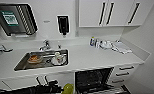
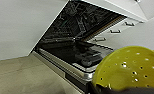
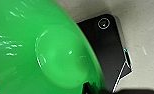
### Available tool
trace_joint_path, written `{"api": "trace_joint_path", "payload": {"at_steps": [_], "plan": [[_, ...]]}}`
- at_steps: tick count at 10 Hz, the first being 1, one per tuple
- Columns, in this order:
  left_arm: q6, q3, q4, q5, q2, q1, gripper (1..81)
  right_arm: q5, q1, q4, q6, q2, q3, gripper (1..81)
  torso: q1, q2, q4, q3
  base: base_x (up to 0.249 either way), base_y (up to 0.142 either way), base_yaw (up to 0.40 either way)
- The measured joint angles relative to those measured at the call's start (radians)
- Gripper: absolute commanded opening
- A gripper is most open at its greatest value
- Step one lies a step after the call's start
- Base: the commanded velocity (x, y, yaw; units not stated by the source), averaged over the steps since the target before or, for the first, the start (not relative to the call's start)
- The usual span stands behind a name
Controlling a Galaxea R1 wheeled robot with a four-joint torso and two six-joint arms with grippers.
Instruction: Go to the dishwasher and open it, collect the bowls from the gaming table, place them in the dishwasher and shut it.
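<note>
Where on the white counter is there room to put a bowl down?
The counter is bare between the sink and the bottles, above the open dishwasher. There is also a bare strip along its front edge. It is crowded inside the sink with dishes, and by the right wall near the cloth.

Premises: a kitchenette. White counter (image 1: 93,58) with inset steel sink (image 1: 41,61) and tap (image 1: 45,45), wall cupboards (image 1: 110,12) above, open dishwasher (image 1: 93,80) beneath.
</note>
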Motion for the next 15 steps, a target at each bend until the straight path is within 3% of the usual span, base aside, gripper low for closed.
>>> {"api": "trace_joint_path", "payload": {"at_steps": [7,15], "plan": [[-0.017,-0.15,0.001,0.126,0.143,-0.041,1.0,0.0,-0.004,0.0,0.0,0.018,-0.014,1.0,0.0,0.0,0.0,0.0,0.021,0.0,0.0],[-0.018,-0.217,0.01,0.133,0.2,-0.054,1.0,0.007,0.016,-0.001,-0.001,0.055,-0.057,1.0,0.001,0.002,0.0,-0.002,0.058,0.0,0.0]]}}
